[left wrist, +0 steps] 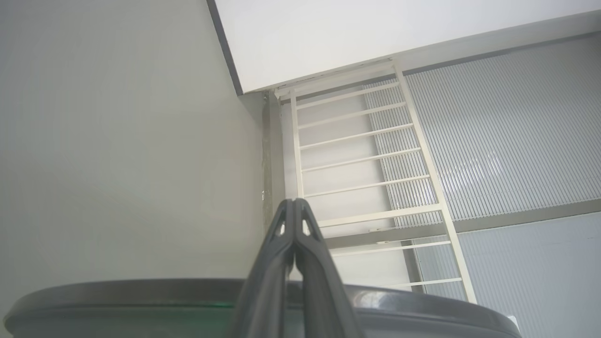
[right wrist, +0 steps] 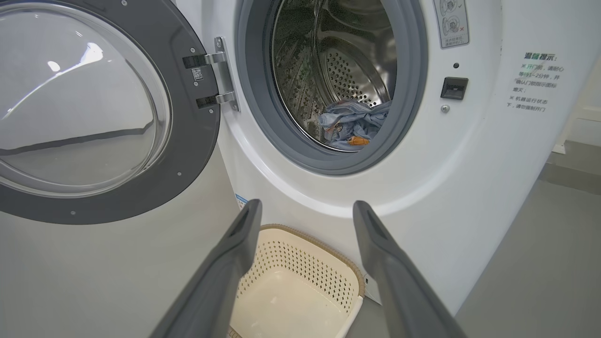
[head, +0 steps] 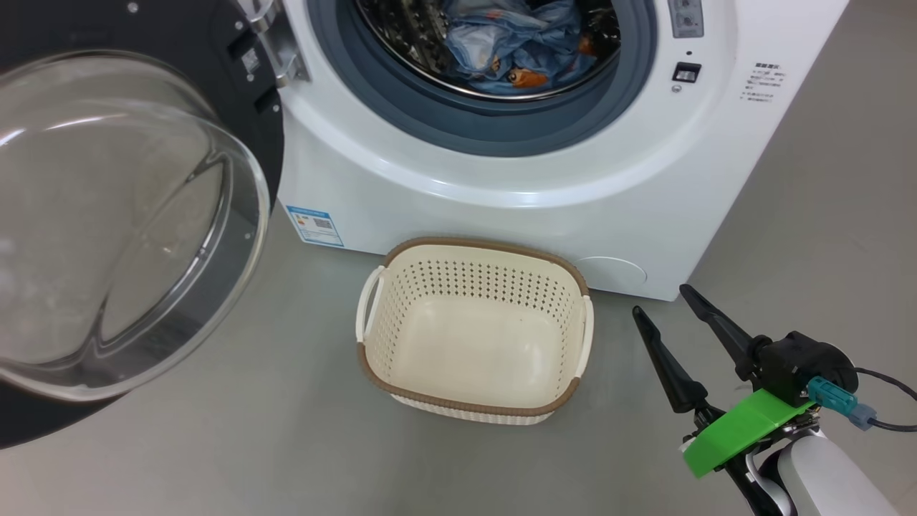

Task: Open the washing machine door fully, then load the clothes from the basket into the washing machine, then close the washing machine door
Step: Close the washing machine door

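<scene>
The washing machine (head: 501, 201) (right wrist: 469, 188) stands with its door (head: 136, 215) (right wrist: 94, 112) swung wide to the left, glass bowl facing me. Light blue clothes (head: 509, 43) (right wrist: 354, 124) lie inside the steel drum. The cream basket (head: 473, 330) (right wrist: 300, 291) sits on the floor before the machine with nothing in it. My right gripper (head: 663, 301) (right wrist: 307, 209) hovers open to the right of the basket, nothing between its fingers. My left gripper (left wrist: 294, 203) is shut on nothing, its fingertips just above the dark curved rim of the door (left wrist: 141, 300), pointing away toward a wall.
Grey floor (head: 824, 215) lies open to the right of the machine. A white ladder-like rack (left wrist: 366, 155) and ribbed grey panels (left wrist: 507, 131) lie beyond the left gripper. A blue label sticker (head: 315, 225) marks the machine's lower left front.
</scene>
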